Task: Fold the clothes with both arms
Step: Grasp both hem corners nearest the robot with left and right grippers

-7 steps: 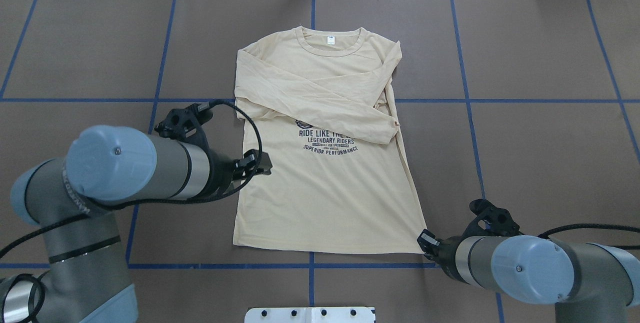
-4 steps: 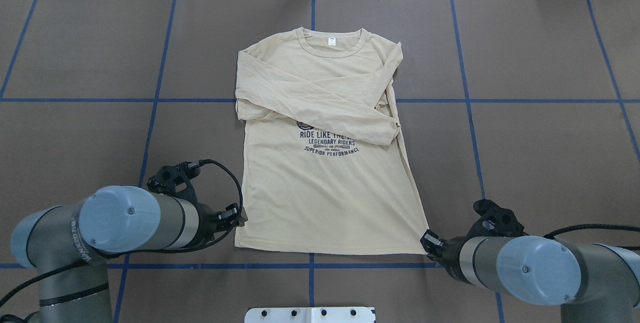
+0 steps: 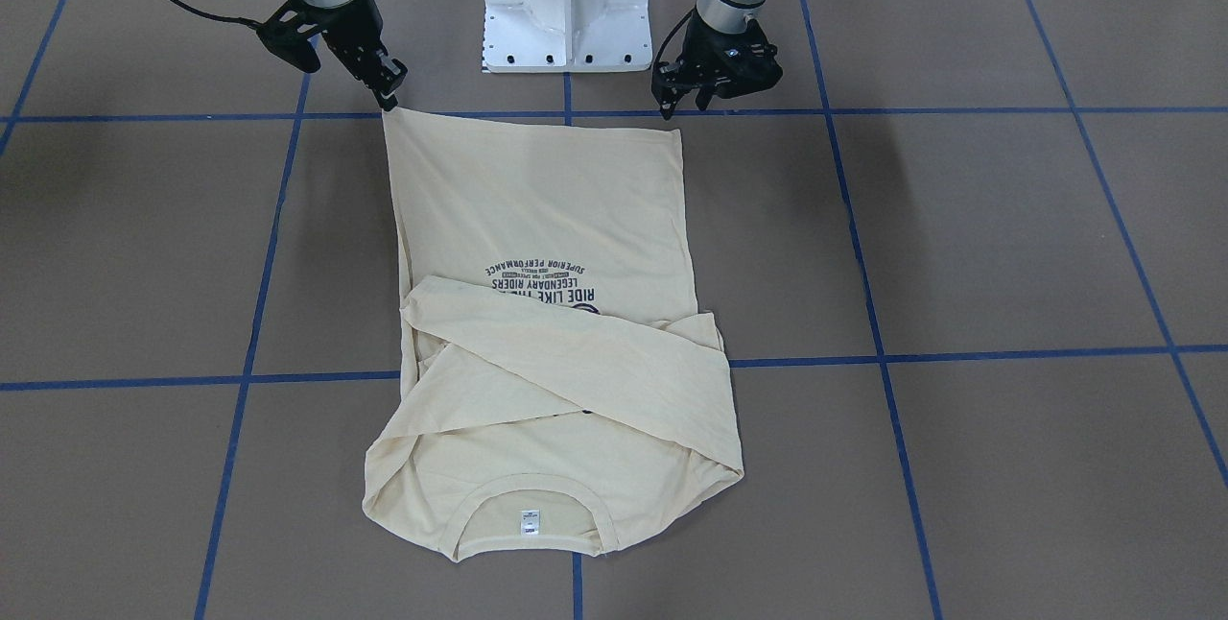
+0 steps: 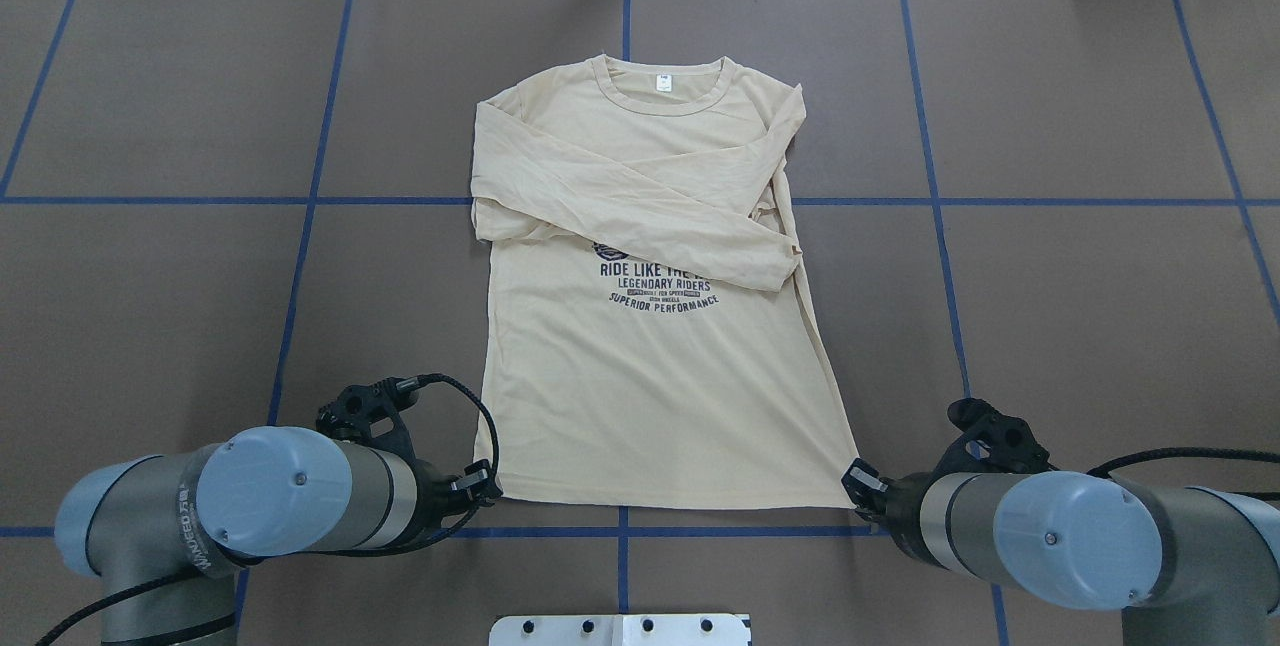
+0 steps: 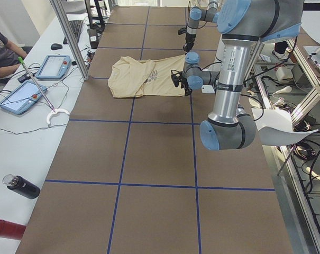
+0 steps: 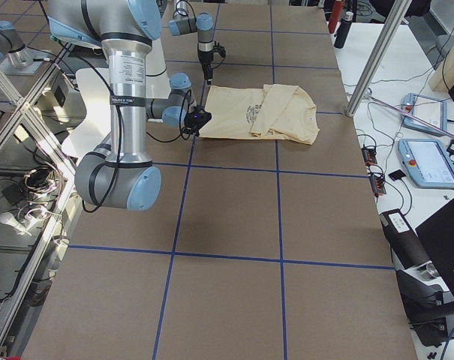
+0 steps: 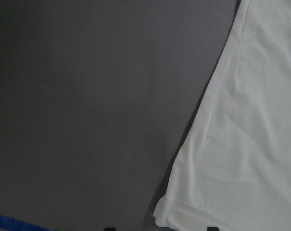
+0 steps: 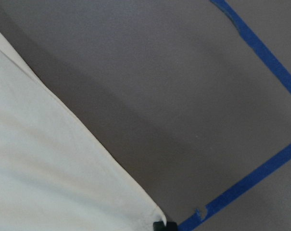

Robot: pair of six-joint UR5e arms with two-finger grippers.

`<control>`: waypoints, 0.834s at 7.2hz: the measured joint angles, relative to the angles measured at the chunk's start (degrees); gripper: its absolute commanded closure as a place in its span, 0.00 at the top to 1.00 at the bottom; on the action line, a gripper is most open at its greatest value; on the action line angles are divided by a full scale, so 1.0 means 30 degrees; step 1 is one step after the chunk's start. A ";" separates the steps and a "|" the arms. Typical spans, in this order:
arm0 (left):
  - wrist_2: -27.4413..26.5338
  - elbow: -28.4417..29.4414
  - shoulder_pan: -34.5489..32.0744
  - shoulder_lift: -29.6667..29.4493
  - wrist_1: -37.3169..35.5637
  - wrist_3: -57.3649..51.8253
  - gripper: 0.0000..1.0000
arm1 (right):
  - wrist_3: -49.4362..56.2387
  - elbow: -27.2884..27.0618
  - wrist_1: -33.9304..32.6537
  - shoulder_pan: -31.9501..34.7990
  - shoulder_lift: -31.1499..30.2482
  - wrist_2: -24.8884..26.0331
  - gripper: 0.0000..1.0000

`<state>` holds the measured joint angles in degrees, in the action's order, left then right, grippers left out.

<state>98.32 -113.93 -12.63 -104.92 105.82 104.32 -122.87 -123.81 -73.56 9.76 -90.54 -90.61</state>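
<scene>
The cream-yellow long-sleeved T-shirt (image 4: 650, 376) lies flat, print up, both sleeves folded across the chest, collar at the far side. It also shows in the front view (image 3: 537, 207). My left gripper (image 4: 485, 488) is low at the shirt's near-left hem corner. In the left wrist view (image 7: 159, 229) its two fingertips stand wide apart with the hem corner (image 7: 169, 214) between them, so it is open. My right gripper (image 4: 852, 482) is at the near-right hem corner. In the front view (image 3: 389, 100) its fingers are together on that corner, and the right wrist view (image 8: 164, 225) shows the tip on the cloth (image 8: 49, 168).
The white pedestal base (image 3: 566, 6) stands just behind the hem, between the arms. Blue tape lines (image 4: 622, 546) cross the brown table cover. Tablets (image 5: 53, 66) and bottles (image 5: 22, 186) lie on the operators' side bench, away from the shirt.
My left arm has drawn back from the shirt's left edge near the print to the near-left hem corner and lowered. My right gripper has stayed at the near-right corner.
</scene>
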 measured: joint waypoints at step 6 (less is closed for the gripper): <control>-0.0636 0.1176 0.0053 -0.0935 0.0028 -0.0224 0.51 | 0.0000 -0.0008 0.0028 -0.0026 -0.0101 0.0012 0.00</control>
<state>96.41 -110.40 -12.47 -107.73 105.91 103.65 -122.87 -123.84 -73.48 9.68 -90.85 -90.58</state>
